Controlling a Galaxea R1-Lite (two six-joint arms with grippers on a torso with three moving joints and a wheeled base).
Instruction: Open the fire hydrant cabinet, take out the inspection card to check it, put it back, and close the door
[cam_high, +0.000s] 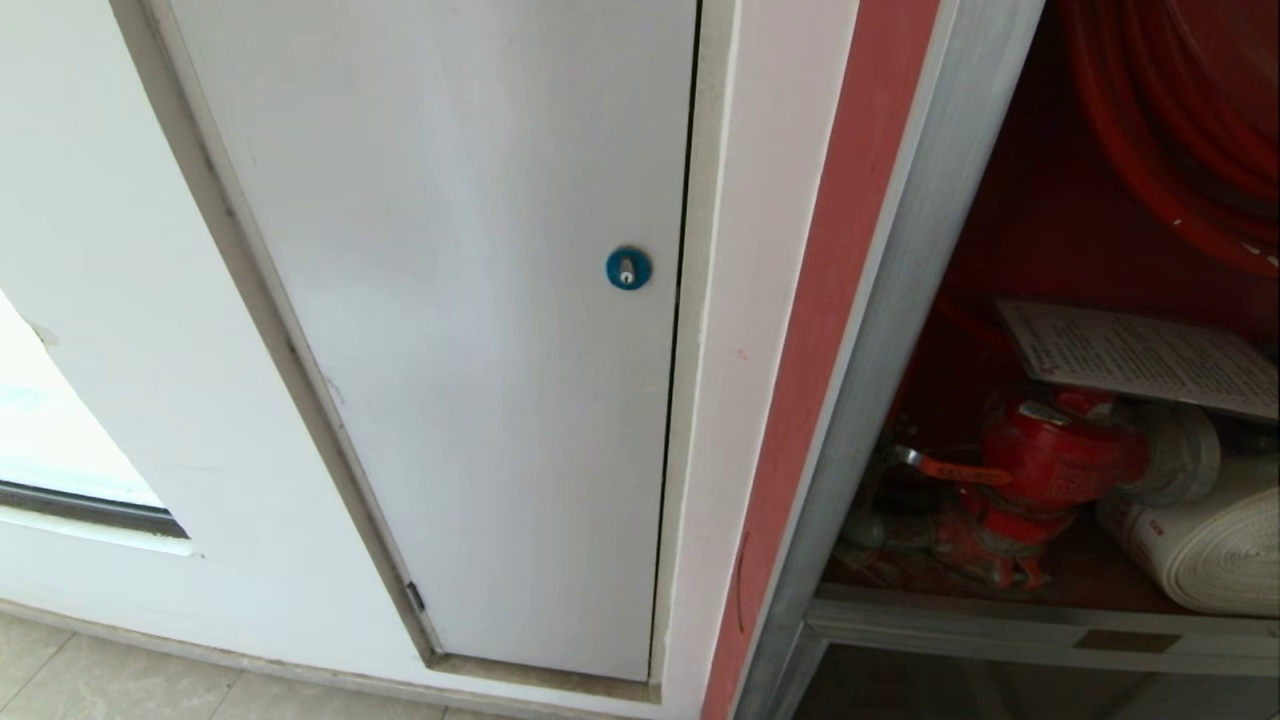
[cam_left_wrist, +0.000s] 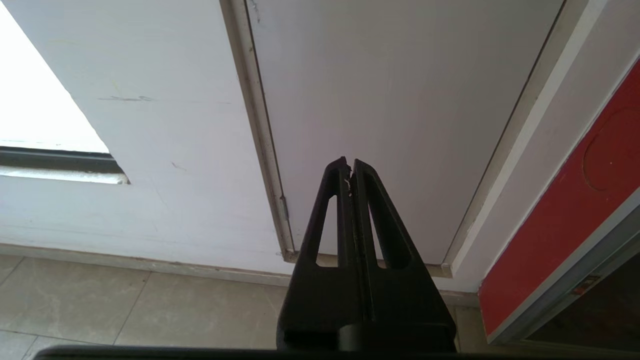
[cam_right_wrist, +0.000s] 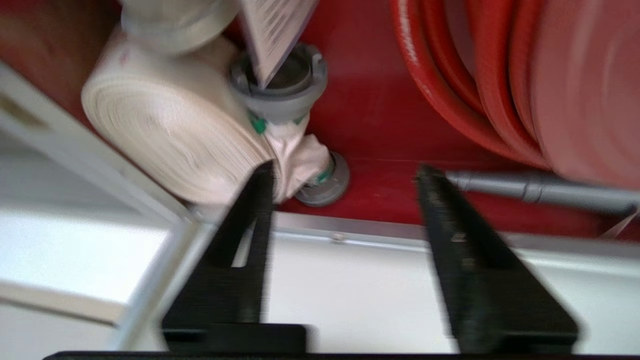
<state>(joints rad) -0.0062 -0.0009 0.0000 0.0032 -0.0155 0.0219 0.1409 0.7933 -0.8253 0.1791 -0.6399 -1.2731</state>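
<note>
Right tool (cam_right_wrist: 345, 172) sits just outside the open front of the fire hydrant cabinet (cam_high: 880, 330), jaws apart with a clear gap between them, nothing held. Through that gap we see the red cabinet back wall, the white rolled hose (cam_right_wrist: 170, 145) with its grey coupling (cam_right_wrist: 280, 82) off one finger, the red hose reel (cam_right_wrist: 525, 80) off the other

Inspection card (cam_right_wrist: 275, 30) is inside the cabinet, one corner dipping into the coupling mouth in the right wrist view; in the head view it lies flat above the red hydrant valve (cam_high: 1050, 460), beside the hose. We can't tell exactly what it rests on

The door isn't in any view, and the cabinet front stands open

Left tool (cam_left_wrist: 350, 172) is parked, fingers pressed together, pointing at the plain white panel (cam_high: 450, 300) with the blue lock (cam_high: 628, 268), near the tiled floor (cam_left_wrist: 125, 305)

Our read: the card is in the cabinet and the tool is empty at the sill, so we're either going in for the card or have just put it back; the frames alone don't settle which. If fetching: go in over the hose, line the fingers on the card's free edge, pinch thin. If returned: back out clear of the frame, then find the door edge and swing it shut
</note>
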